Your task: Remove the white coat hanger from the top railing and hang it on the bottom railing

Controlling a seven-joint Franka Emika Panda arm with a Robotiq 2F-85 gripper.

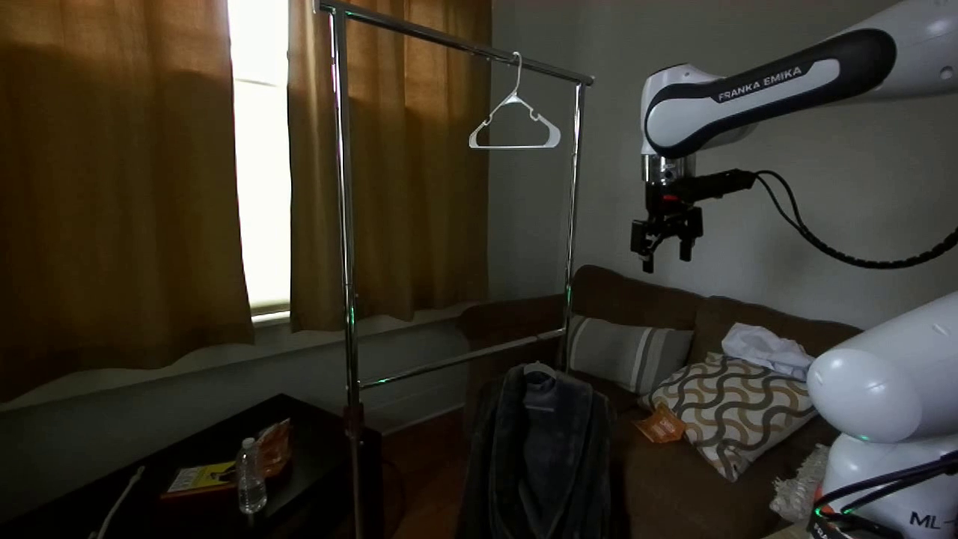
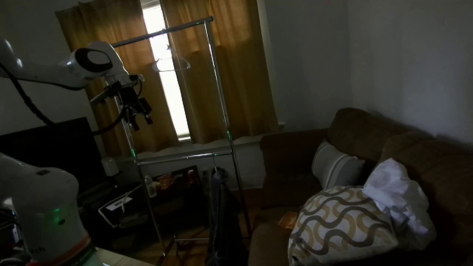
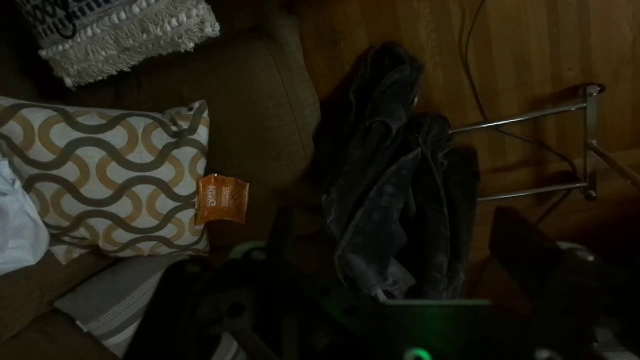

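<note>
On the top railing we count one white coat hanger, hanging by its hook. A second hanger carries one dark jacket, and in an exterior view its hook reaches the bottom railing near one upright, so the jacket takes up that end. Our one gripper hangs in the air, lower than the white coat hanger and apart from it; its jaws stand wide, and we see nothing held between them.

Behind the rack we count two curtains, and on the brown couch one wavy-patterned pillow and one striped pillow, with one crumpled white bundle and one orange packet. On the dark tabletop we find one bottle just beside an orange bag. In an exterior view the arm crosses before the rack and hides one end of the top railing. A dark screen shows only in an exterior view; the wrist view gives us a fringed blanket with dark woven pattern, and a thin cord on the wooden floor.
</note>
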